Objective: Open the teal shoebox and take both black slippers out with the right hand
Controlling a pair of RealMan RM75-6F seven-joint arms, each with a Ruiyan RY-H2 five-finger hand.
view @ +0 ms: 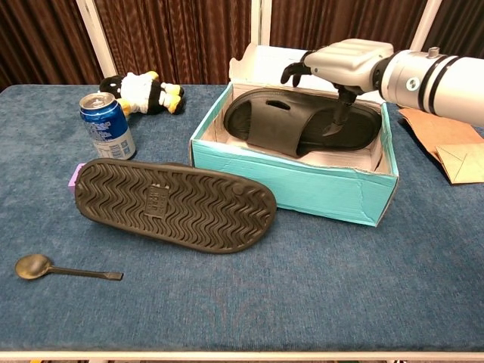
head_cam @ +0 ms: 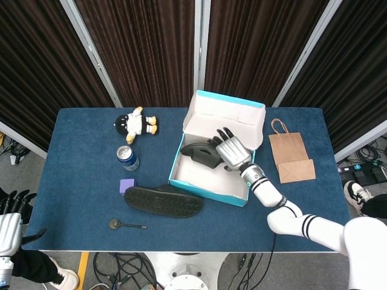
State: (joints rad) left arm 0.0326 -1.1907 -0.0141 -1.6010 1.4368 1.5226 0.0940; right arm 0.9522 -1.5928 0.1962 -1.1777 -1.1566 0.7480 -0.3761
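1. Shoebox (head_cam: 208, 184), teal outside and white inside, sits open near the middle of the blue table (head_cam: 78, 181) in the head view, its lid (head_cam: 225, 115) standing up at the far side.
2. One black slipper (head_cam: 202, 153) lies inside the box toward the back; the other black slipper (head_cam: 162, 201) lies sole-up on the table, just in front of the box's left corner.
3. The right hand (head_cam: 230, 151) is over the box on the right end of the inner slipper, its fingers (head_cam: 219, 136) spread apart; whether they grip it cannot be told from above.
4. The left hand (head_cam: 12, 208) shows at the lower left edge, off the table, fingers pointing up and apart, holding nothing.
5. Left of the box stand a blue soda can (head_cam: 127, 157) and a plush toy (head_cam: 136, 124); a small purple block (head_cam: 126, 185) and a spoon (head_cam: 124, 225) lie nearer the front, and a brown paper bag (head_cam: 290, 158) lies to the right.
6. In the chest view, the shoebox (view: 302, 189) holds the inner slipper (view: 287, 125) tilted against its back.
7. The right hand (view: 340, 64) hovers above that slipper with fingers loosely spread; the thumb (view: 338, 119) reaches down to touch its surface, nothing clasped.
8. The outer slipper (view: 174, 203) shows its wavy tread, with the can (view: 107, 125), toy (view: 144, 92), spoon (view: 53, 268) and bag (view: 446, 144) around.
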